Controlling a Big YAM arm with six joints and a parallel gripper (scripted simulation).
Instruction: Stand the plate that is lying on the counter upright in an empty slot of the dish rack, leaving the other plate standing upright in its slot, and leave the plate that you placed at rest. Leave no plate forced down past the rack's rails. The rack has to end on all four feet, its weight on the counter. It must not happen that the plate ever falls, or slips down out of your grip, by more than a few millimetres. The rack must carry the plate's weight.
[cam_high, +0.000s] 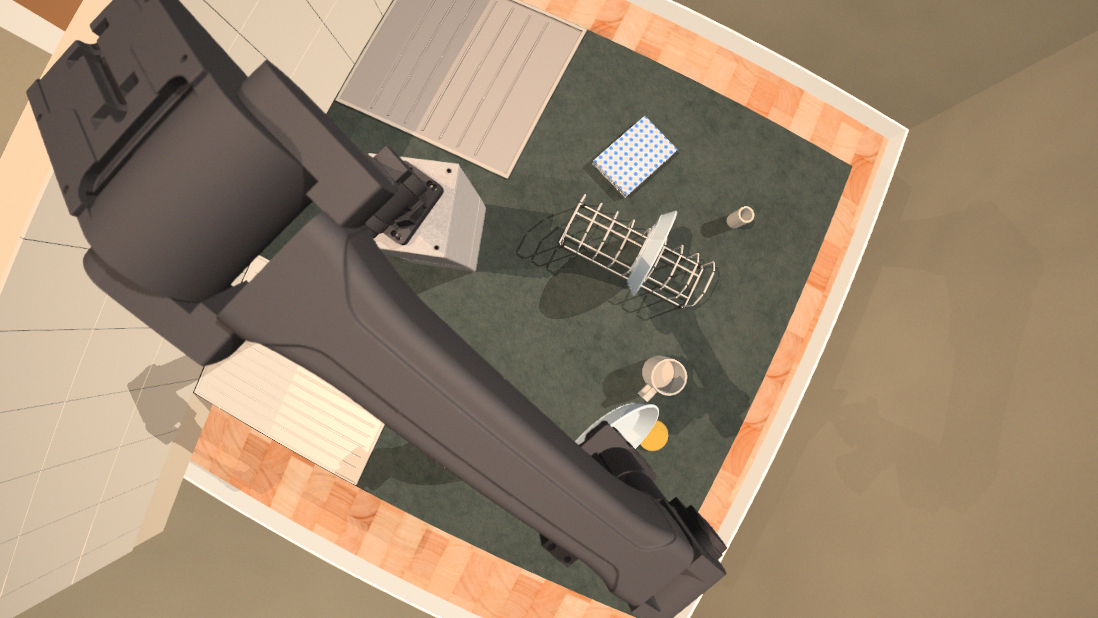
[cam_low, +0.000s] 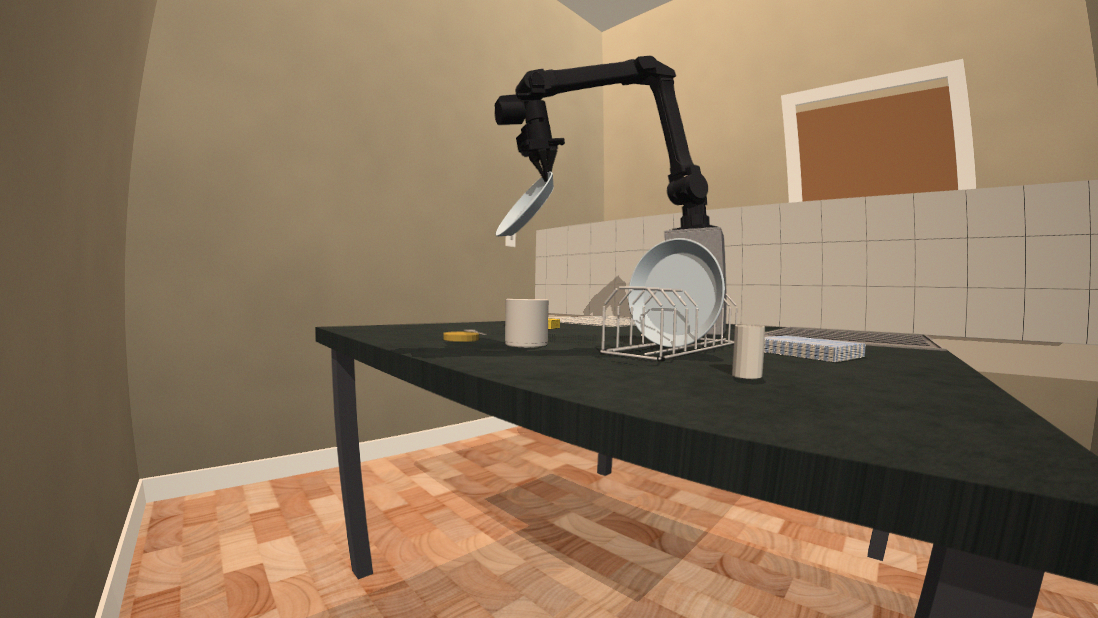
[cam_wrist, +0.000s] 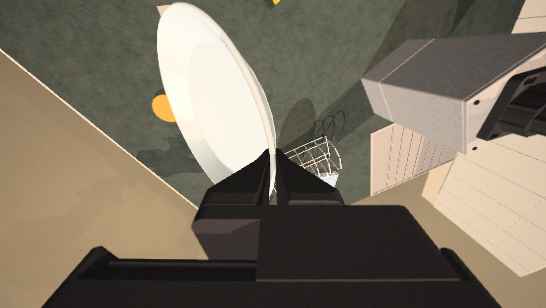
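My gripper (cam_low: 547, 170) is shut on the rim of a white plate (cam_low: 525, 206) and holds it high above the counter, hanging tilted below the fingers. In the wrist view the plate (cam_wrist: 216, 105) shows its face at a slant, its rim between the fingers. From above, the plate (cam_high: 626, 424) shows beside the arm, near the counter's front corner. The wire dish rack (cam_low: 662, 318) stands on the counter with the other white plate (cam_low: 677, 291) upright in a slot. From above, the rack (cam_high: 633, 250) has several empty slots on both sides of that plate (cam_high: 651, 251).
A beige mug (cam_high: 665, 377) and a flat orange disc (cam_high: 655, 436) lie under the held plate. A small cup (cam_high: 740, 217) and a blue dotted sponge (cam_high: 634, 155) lie beyond the rack. The arm's grey base block (cam_high: 436, 214) and a ribbed drain board (cam_high: 463, 72) are at the back.
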